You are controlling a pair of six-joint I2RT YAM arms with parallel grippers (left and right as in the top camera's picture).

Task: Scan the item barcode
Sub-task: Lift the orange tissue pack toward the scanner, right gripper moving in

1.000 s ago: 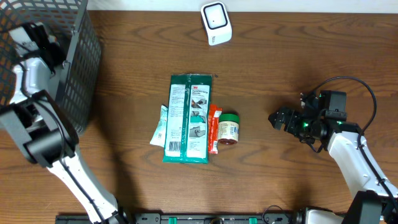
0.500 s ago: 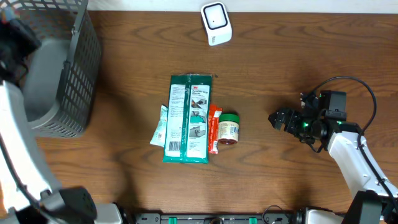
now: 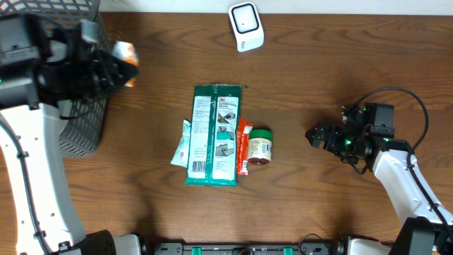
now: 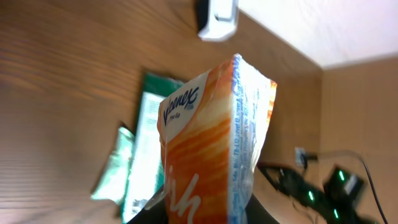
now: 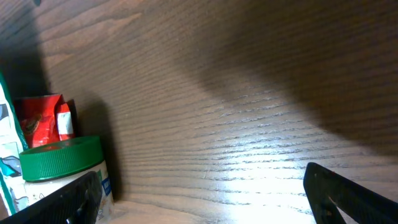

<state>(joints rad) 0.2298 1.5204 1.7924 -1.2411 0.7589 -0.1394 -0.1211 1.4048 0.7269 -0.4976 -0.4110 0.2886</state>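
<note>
Our left gripper [image 3: 112, 65], clamped on the orange tissue pack [image 3: 125, 55], has come out of the basket [image 3: 83, 122] at upper left; our right gripper [image 3: 320, 134] stays spread wide at right. Only the left wrist view shows us the pack's Kleenex lettering.

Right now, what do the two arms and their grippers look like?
The left arm and right arm are built of white shell links with black joints. The left gripper and right gripper are black with dark fingers. Small green lights glow at the right wrist, and a thin black cable loops above it.
</note>
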